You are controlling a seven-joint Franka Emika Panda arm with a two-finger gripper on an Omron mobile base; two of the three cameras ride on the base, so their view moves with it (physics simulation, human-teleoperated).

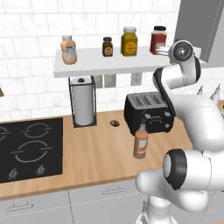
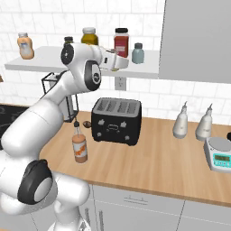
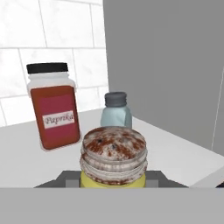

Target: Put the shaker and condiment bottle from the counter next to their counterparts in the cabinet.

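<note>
Yellow-green shaker [image 3: 113,162] sits pinched between the gripper's [image 2: 116,63] jaws, held at the cabinet [image 2: 40,63] shelf. Just beyond it stands the blue shaker [image 3: 116,111], with the paprika jar [image 3: 53,105] beside and the grey panel [image 3: 166,65] behind. To do this well, I judge it should lower gently, land close by the blue one without nudging it, then release. The bottle [image 2: 80,145] waits on the counter [image 2: 153,167].
</note>
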